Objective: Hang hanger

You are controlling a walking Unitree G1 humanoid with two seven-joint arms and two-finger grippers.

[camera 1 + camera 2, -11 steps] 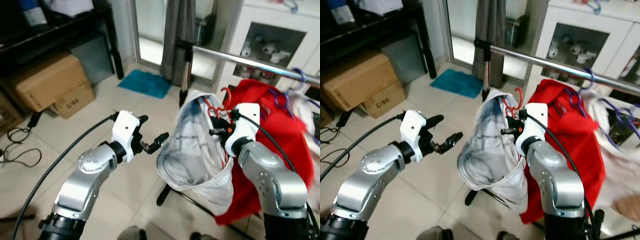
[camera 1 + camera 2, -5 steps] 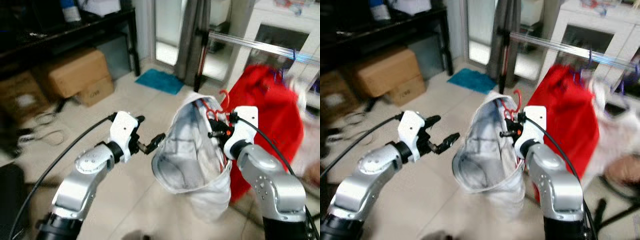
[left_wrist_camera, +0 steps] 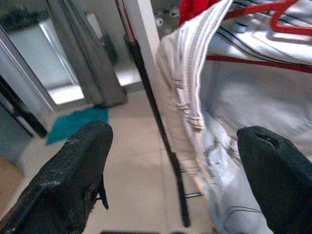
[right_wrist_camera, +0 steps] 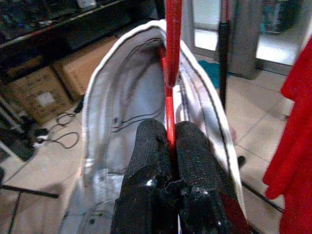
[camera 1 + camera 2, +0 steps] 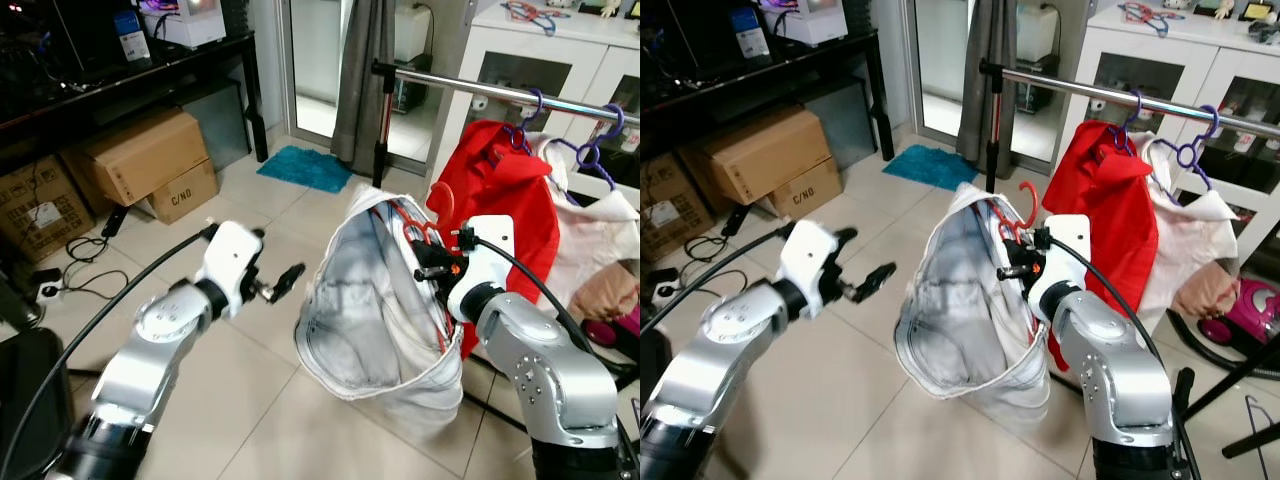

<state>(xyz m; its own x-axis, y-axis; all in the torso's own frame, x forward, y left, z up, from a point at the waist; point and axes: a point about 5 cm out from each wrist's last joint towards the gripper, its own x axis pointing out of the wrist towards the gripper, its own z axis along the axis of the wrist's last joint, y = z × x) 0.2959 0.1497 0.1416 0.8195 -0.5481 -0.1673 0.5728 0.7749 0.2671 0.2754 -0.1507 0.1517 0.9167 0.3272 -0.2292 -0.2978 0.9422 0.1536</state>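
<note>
The right gripper [image 4: 168,146] has its two fingers pressed together on the thin shaft of the red hanger [image 4: 171,58], which runs straight out from between the jaws and carries a white garment [image 5: 370,300] draped below it; the hanger is held in the air in front of the clothes rail [image 5: 500,95], short of its near end, with its hook [image 5: 437,195] not on the rail. The left gripper [image 5: 283,281] is held up beside the garment's outer edge with its fingers [image 3: 78,180] spread wide and gripping nothing. A red garment [image 5: 495,190] hangs on a purple hanger [image 5: 527,108] on the rail, next to a pale garment [image 5: 600,220] on another purple hanger.
</note>
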